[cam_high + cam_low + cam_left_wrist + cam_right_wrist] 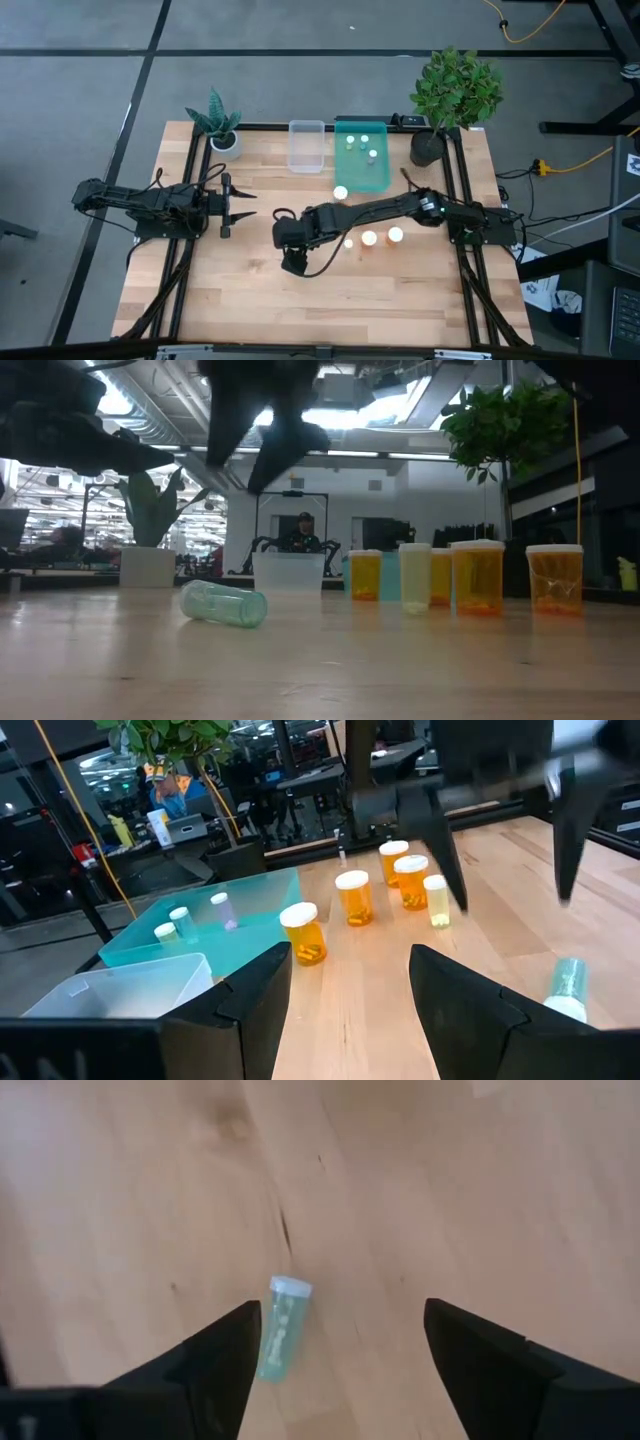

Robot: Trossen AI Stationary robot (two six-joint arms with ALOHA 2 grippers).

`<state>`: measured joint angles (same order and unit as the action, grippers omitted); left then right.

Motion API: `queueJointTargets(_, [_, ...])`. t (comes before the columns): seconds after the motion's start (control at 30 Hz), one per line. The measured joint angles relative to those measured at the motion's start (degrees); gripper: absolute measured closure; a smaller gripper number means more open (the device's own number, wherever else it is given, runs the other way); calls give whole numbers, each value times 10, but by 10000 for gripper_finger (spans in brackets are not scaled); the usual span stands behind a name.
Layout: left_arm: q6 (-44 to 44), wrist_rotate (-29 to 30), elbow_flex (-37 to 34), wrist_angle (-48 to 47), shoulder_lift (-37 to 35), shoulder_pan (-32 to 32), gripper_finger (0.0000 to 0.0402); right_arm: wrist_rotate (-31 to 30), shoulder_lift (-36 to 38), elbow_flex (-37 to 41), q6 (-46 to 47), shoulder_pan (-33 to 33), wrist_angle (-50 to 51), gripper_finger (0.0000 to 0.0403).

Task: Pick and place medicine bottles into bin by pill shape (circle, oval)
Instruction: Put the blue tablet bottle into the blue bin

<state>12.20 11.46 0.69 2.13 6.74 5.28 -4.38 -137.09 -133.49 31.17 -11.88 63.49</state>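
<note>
Right gripper (340, 1360): jaws wide, empty, above the small pale-green white-capped plastic bottle (281, 1328) lying on its side.
Left gripper (350, 990): part-open, empty.
Translucent teal rectangular bin (362, 175), 12 o'clock: the high and left wrist views show three bottles inside.

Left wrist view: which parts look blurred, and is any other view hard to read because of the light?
Left wrist view: the right arm is smeared by motion, while the orange bottles stay sharp. Low view: bright ceiling lights leave the arm overhead a dark silhouette.
</note>
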Motion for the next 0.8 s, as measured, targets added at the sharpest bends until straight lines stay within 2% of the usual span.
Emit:
queueJointTargets(0.33, [0, 0, 0, 0, 0, 0, 206, 0, -54, 0, 9, -21, -59, 124])
queueJointTargets(0.8, [0, 0, 0, 0, 0, 0, 206, -21, -103, 0, 33, -33, -73, 124])
